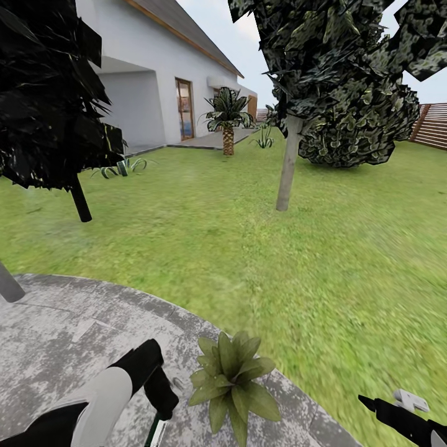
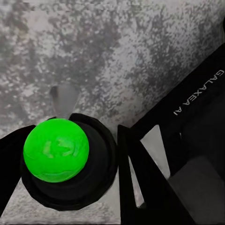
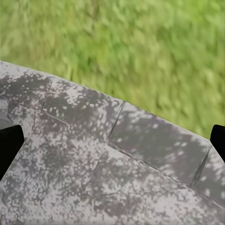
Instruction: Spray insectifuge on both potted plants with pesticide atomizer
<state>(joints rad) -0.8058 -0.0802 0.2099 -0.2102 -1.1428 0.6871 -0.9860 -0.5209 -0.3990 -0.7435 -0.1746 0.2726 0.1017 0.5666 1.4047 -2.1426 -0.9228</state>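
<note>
Paving: grey mottled stone slabs [image 3: 93,173] fill the nearer part of the view, split by thin dark joints into wedge-like pieces.
Paving edge: it runs as a curved line across the frame, meeting the grass directly.
Lawn: blurred green grass [image 3: 140,47] lies beyond the paving.
Right gripper: two black fingertips [image 3: 9,143] show at opposite sides of the frame, the jaws set wide apart with bare paving between them, nothing held.
</note>
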